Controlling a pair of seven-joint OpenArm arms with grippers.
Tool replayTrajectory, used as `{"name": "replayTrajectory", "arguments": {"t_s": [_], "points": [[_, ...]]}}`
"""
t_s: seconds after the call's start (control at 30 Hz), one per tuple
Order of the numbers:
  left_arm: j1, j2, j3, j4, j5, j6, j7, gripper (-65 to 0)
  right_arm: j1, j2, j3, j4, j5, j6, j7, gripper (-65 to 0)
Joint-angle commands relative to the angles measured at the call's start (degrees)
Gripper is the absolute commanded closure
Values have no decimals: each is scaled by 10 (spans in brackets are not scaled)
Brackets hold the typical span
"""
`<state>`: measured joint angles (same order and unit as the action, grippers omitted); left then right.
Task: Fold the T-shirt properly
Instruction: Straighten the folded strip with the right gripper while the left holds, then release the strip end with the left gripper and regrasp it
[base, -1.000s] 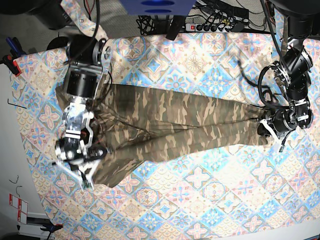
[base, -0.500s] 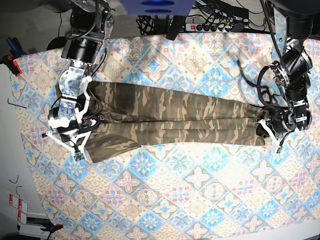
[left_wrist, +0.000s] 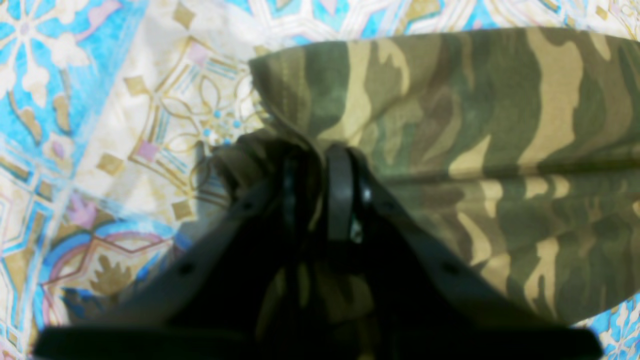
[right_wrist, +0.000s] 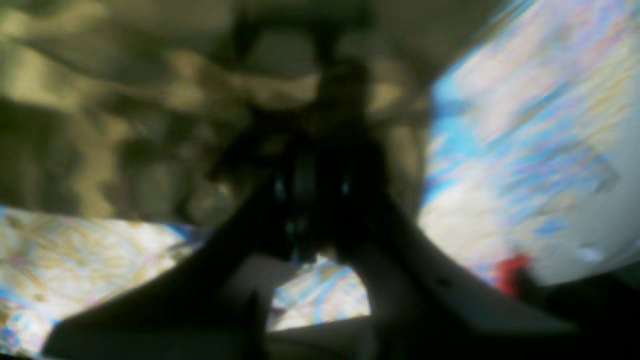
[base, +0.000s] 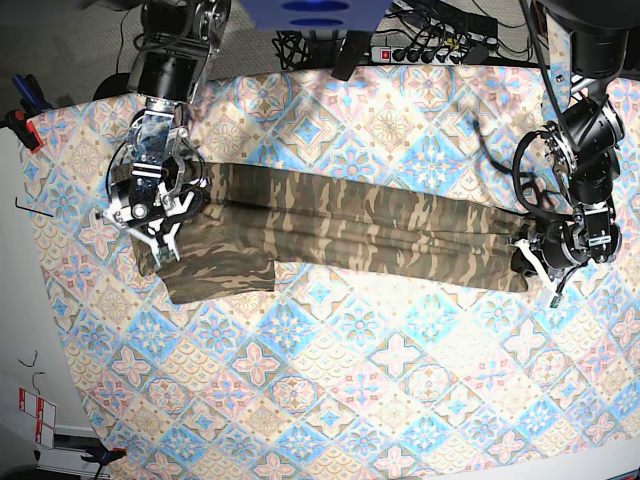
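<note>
Currently: both ends pinched, shirt stretched across the cloth

Left gripper (left_wrist: 320, 192): narrow, clamped on a bunched corner of the T-shirt (base: 350, 232), seen clearly in the left wrist view. Sits at the right edge of the base frame (base: 545, 262).

Right gripper (base: 152, 222): upper left of the base frame, over the wide end of the shirt. Right wrist view too blurred for detail, but pinched near-closed with camouflage fabric gathered at the tips (right_wrist: 310, 190); judged to be holding it.

Shirt: long narrow band running left to right across the middle of the tablecloth (base: 400, 380), one flap sticking out lower left.

Risks from here:
- Thin pinch on the left side; too much tension likely to pull the corner free.
- Uneven motion between arms likely to skew the fold line.
- Loose lower-left flap likely to drag and crease under the band.
- Tablecloth possibly caught and lifted along with the fabric.
</note>
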<state>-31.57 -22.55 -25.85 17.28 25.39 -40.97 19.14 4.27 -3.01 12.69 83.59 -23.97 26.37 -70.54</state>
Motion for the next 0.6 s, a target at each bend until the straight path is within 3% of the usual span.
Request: {"name": "replayTrajectory", "arguments": {"t_s": [0.0,0.13,0.2,0.4,0.57], "points": [[11,11,6,-9,46,10,61,-73,8,4,9,-13,-9,-2,-1,-48],[11,11,6,-8,46,10,62,-76,9,4,20,-57,-9,-2,18,-55],[11,11,6,-7,46,10,62,-84,7,4,21,-57,-9,-2,26,-89],[11,11,6,-6,46,10,62,-248,4,4,18,-28,-9,-2,38,-241],[10,11,6,-6,46,10,62,-323,3,4,17,0,-9,-2,47,-294]]}}
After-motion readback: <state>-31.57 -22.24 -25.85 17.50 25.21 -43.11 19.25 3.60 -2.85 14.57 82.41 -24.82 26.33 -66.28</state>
